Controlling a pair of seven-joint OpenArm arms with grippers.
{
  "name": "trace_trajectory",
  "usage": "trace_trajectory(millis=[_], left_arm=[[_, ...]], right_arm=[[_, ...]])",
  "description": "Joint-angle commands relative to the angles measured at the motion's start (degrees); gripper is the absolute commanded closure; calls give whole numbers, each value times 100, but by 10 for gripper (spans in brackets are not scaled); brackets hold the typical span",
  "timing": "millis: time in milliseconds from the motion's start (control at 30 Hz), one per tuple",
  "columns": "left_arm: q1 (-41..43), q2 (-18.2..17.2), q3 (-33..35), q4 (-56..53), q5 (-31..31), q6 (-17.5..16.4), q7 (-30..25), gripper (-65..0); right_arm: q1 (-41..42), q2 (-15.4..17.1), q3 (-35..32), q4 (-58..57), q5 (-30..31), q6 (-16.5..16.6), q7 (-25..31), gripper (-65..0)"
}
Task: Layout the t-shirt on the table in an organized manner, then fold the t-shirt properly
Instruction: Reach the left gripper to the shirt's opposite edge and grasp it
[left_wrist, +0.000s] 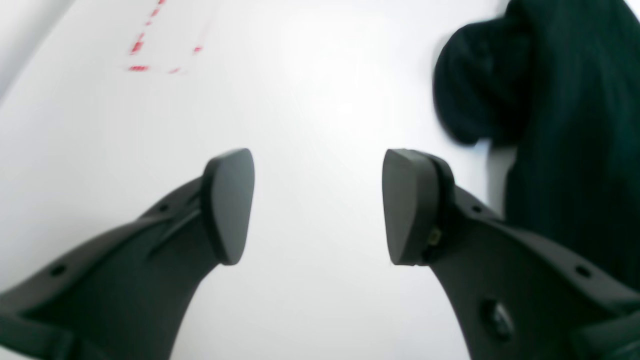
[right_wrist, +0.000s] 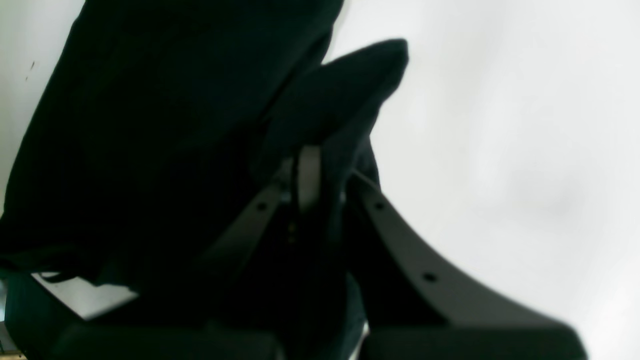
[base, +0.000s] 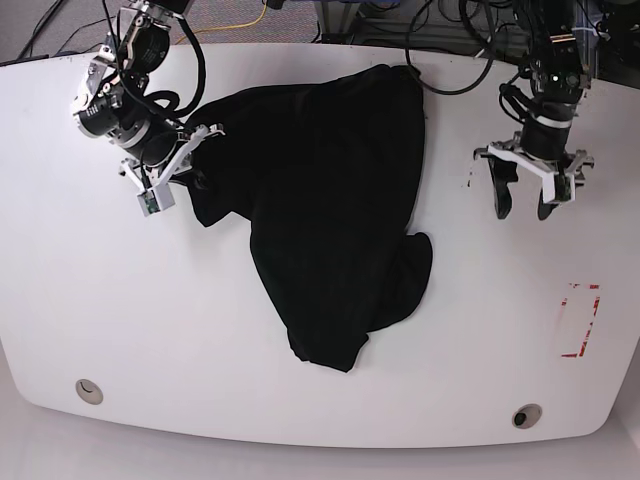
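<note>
With only the right gripper (base: 188, 152) clenched on the black t-shirt's (base: 330, 200) edge at upper left while the left gripper (base: 523, 192) hangs released over bare tabletop (base: 150, 320), a one-sided pull will likely bunch the cloth.

Left gripper (left_wrist: 318, 206): 2 dark fingers (left_wrist: 227, 205) spread wide apart, nothing between them, white worktop (left_wrist: 310, 100) showing through the gap. T-shirt (left_wrist: 565, 125): black cloth, upper right of the view, a rounded fold bulging toward the centre; its lower part lies behind the right-hand finger. Red tape outline (left_wrist: 142, 55): blurred, broken dashes on the worktop, upper left, well apart from the cloth.
</note>
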Motion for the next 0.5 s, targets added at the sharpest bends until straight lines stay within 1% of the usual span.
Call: trace_trajectory(millis=[0, 67, 167, 233, 333, 467], left_arm=[[-471, -27, -4, 90, -279, -297, 405, -378], [-752, -9, -4, 46, -375, -341, 792, -378], [-1271, 140, 66, -174, -393, -350, 1346, -378], [-1526, 202, 75, -385, -384, -350, 1539, -378], [-1869, 255, 154, -860, -384, -350, 1671, -378], [-2176, 246, 374, -1422, -393, -350, 1689, -378]], right_arm=[[61, 46, 14, 102, 111, 8, 107, 0], [61, 46, 14, 102, 111, 8, 107, 0], [61, 46, 14, 102, 111, 8, 107, 0], [52, 46, 14, 102, 111, 8, 107, 0], [52, 46, 14, 102, 111, 8, 107, 0], [52, 46, 14, 102, 111, 8, 107, 0]])
